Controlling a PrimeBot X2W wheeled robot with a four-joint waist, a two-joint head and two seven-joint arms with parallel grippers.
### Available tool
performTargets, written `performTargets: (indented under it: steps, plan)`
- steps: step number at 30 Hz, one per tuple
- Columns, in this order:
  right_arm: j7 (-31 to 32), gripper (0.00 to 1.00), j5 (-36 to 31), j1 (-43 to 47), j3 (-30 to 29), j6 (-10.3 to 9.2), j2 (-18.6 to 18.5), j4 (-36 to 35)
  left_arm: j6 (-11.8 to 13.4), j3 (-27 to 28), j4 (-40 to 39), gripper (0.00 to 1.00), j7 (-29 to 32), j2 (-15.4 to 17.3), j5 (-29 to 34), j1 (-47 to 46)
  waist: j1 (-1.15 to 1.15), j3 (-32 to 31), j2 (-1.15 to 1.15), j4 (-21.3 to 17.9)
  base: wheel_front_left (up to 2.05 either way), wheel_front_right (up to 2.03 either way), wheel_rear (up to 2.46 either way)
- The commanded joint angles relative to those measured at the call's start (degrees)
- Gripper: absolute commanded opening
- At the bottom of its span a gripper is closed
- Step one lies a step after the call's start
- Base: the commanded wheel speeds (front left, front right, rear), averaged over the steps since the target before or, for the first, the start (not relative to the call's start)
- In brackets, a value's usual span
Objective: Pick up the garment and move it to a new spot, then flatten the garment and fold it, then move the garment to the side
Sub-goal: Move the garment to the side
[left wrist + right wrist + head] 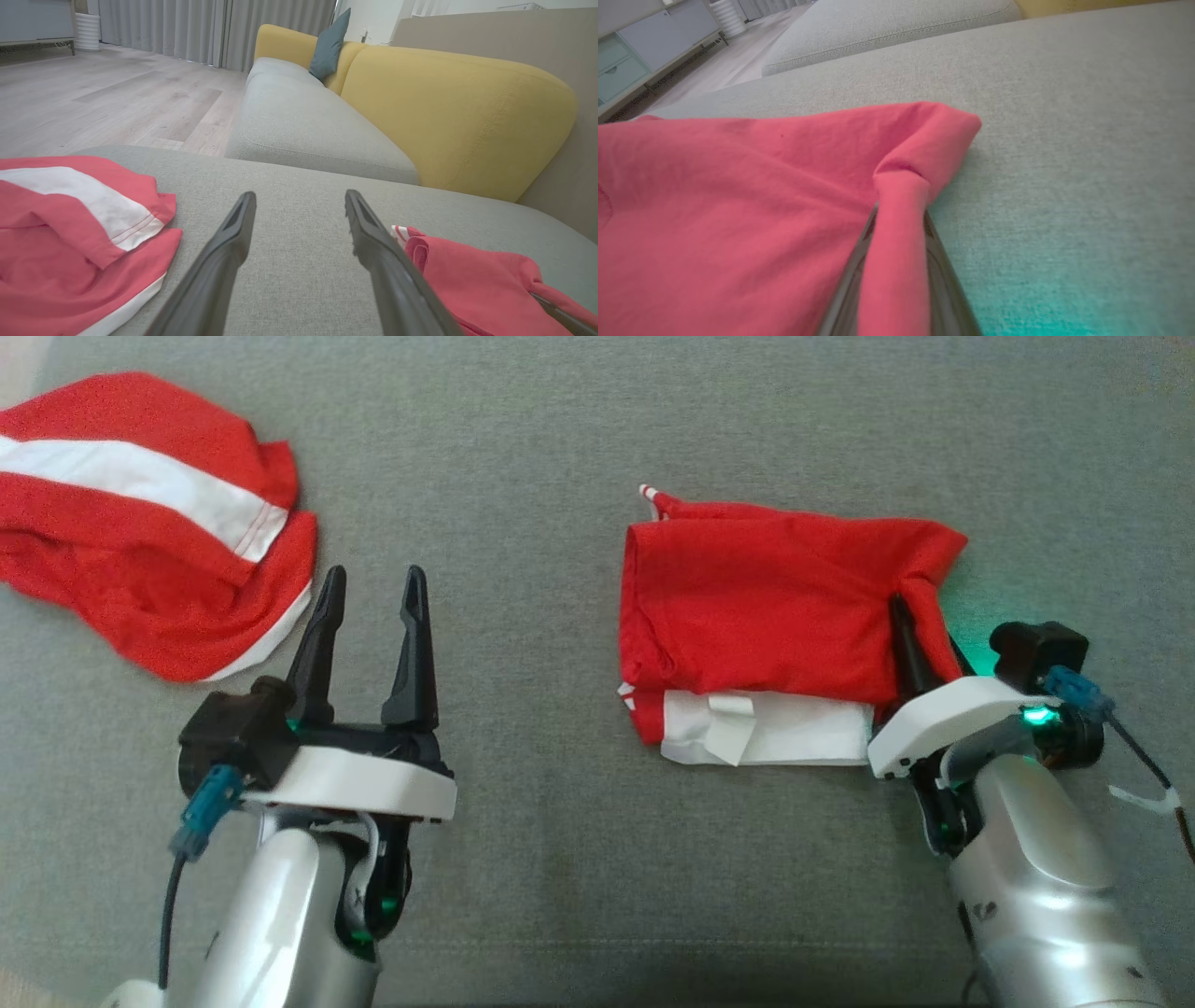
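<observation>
Right claw [920,649] is clamped on a pinched ridge of the folded red garment [766,607] at its right edge, cloth bunched between the fingers; whether the tips reach the grey sofa seat [560,859] beneath is hard to tell. The garment lies right of centre, white band nearest. Left claw [373,593] hangs with fingers apart, empty, between it and a second red-and-white garment [140,523] far left.

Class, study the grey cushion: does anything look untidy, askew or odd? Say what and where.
The folded red garment is uneven: a white layer sticks out along its near edge, and its right corner bunches between the right gripper's fingers. A second garment lies crumpled at far left.
</observation>
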Motion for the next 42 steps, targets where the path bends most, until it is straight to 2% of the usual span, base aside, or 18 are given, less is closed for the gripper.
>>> performTargets:
  steps: [1,4,7,14,19,22,29,40,41,42]
  plan:
    - [-0.64,0.0,-2.41,-1.18,-0.42,0.36,0.12,-0.56,-0.13,1.95,-1.97,1.0,-0.3,0.42,0.75,-1.97,-0.01,-0.22,0.0,-0.63,0.0,0.0,0.0]
    - [-1.29,0.0,-6.17,-2.04,-2.06,0.36,-0.46,-1.71,-0.19,2.19,-1.91,1.0,-0.3,0.42,0.68,-1.96,-0.01,-0.45,0.0,-1.33,0.0,0.0,0.0]
    - [-1.37,0.0,-10.4,-3.07,-4.18,0.36,-2.87,-3.96,-0.36,2.27,-1.94,1.0,-0.3,0.42,0.74,-2.04,-0.01,-0.68,0.0,-2.25,0.0,0.0,0.0]
    - [1.68,0.0,-14.11,-5.09,-7.43,0.36,-12.18,-7.24,-0.63,1.96,-2.27,1.0,-0.3,0.42,0.9,-2.34,-0.01,-0.32,0.0,-3.74,0.0,0.0,0.0]
    - [3.29,0.0,-15.01,-6.78,-9.43,0.36,-19.08,-6.21,-0.92,1.94,-2.4,1.0,-0.3,0.42,1.11,-2.66,-0.01,0.39,0.0,-3.9,0.0,0.0,0.0]
    - [3.48,0.0,-15.65,-7.79,-10.97,0.36,-21.36,-5.71,-1.13,2.0,-2.4,1.0,-0.3,0.42,1.21,-2.72,-0.01,0.74,0.0,-3.71,0.0,0.0,0.0]
    - [2.97,0.0,-16.45,-8.9,-14.32,0.36,-23.21,-5.26,-1.36,2.72,-2.28,1.0,-0.3,0.42,1.37,-2.52,-0.01,1.3,0.0,-3.04,0.0,0.0,0.0]
    - [2.81,0.0,-16.45,-9.23,-16.63,0.36,-21.88,-5.37,-1.77,4.11,-2.0,1.0,-0.3,0.42,1.67,-2.16,-0.01,1.81,0.0,-3.04,0.0,0.0,0.0]
    - [2.76,0.19,-16.24,-9.32,-16.69,0.36,-21.65,-5.38,-1.82,4.18,-1.94,1.0,-0.3,0.42,1.7,-2.16,-0.01,1.77,0.0,-3.08,0.0,0.0,0.0]
    - [2.76,0.5,-16.18,-9.36,-16.68,0.36,-21.5,-5.43,-1.86,4.25,-1.87,1.0,-0.3,0.42,1.75,-2.16,-0.01,1.74,0.0,-3.13,0.0,0.0,0.0]
